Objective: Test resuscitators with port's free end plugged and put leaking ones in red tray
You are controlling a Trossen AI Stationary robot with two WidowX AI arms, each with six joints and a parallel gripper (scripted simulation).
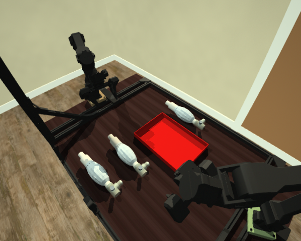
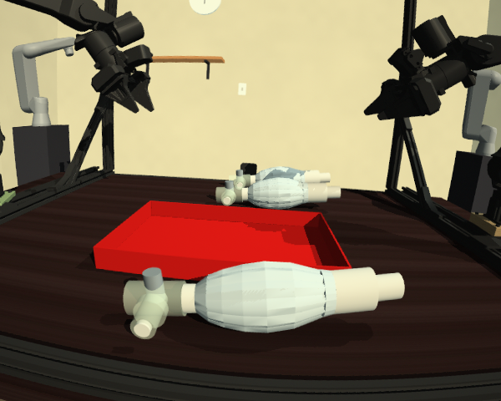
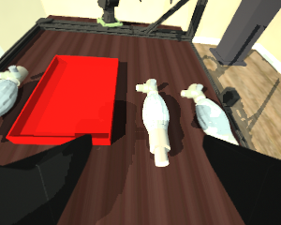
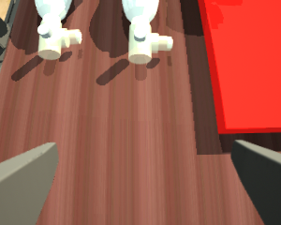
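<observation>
The red tray (image 1: 171,141) (image 2: 177,237) (image 3: 80,96) (image 4: 258,70) lies flat and empty. One resuscitator (image 1: 184,114) (image 2: 264,297) (image 3: 2,96) lies beside its long wall. On the tray's other side lie a middle resuscitator (image 1: 126,154) (image 2: 279,193) (image 3: 155,112) (image 4: 140,7) and an outer one (image 1: 96,172) (image 2: 280,173) (image 3: 211,114) (image 4: 52,6), apart. The outer bag shows grey-blue patches; I cannot tell dent from shading. My left gripper (image 2: 373,114) (image 3: 147,140) is open, empty and raised clear of the units. My right gripper (image 2: 144,110) (image 4: 146,150) is open, empty and high above the table.
A black frame rail (image 1: 210,124) (image 2: 250,382) runs along the table edge beyond the tray-side unit. The outer unit lies near the opposite edge rail (image 1: 77,178). A black clamp-like block (image 1: 90,203) (image 3: 230,97) sits on that edge.
</observation>
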